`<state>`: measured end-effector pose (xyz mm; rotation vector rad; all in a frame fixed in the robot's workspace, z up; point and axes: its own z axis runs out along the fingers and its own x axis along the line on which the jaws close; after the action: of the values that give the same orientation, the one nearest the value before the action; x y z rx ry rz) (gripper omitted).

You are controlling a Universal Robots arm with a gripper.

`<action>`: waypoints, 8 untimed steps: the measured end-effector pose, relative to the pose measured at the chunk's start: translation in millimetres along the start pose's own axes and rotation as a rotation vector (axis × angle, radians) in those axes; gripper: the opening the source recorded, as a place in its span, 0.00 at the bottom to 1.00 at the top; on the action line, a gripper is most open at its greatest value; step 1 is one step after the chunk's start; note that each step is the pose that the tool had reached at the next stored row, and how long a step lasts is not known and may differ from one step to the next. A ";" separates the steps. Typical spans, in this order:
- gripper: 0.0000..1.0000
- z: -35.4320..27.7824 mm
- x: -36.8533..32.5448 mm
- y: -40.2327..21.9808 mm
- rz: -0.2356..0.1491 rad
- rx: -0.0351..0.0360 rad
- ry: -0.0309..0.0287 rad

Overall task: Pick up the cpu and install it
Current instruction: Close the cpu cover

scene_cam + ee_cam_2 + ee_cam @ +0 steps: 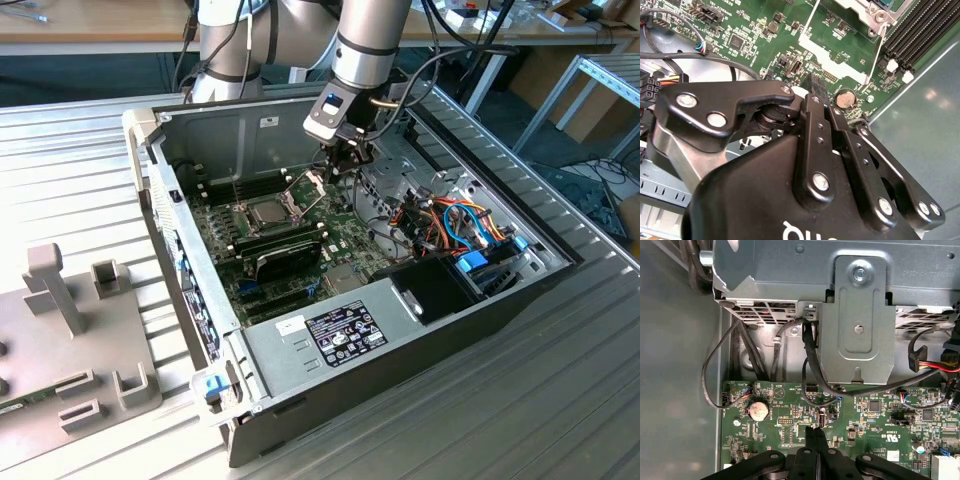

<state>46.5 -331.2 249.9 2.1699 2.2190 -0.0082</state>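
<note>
The cpu (268, 212), a small silver-grey square, lies flat in the socket on the green motherboard (345, 250) inside the open computer case. The socket's hinged metal frame (309, 186) stands raised beside it. My gripper (338, 168) hangs just above the board, on the exterior view's right of that raised frame. Both wrist views show its black fingers pressed together with nothing between them: gripper (814, 83), gripper (815, 432). The tips hover over small board components near a round coin battery (758, 411), apart from the cpu.
Black memory slots (275, 240) lie beside the socket. A metal drive cage (855, 315) with black cables (810, 365) stands close to the fingers. Orange and blue cables (455, 225) and a black power supply (440, 285) fill the case's right side. A grey fixture (60, 330) sits outside.
</note>
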 end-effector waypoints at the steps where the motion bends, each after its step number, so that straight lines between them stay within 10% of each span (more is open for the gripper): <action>1: 0.11 0.1 0.0 0.0 0.000 0.0000 0.0000; 8: 0.11 0.6 0.0 -0.3 0.000 -0.0001 0.0001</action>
<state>46.3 -331.2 249.2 2.1699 2.2190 -0.0080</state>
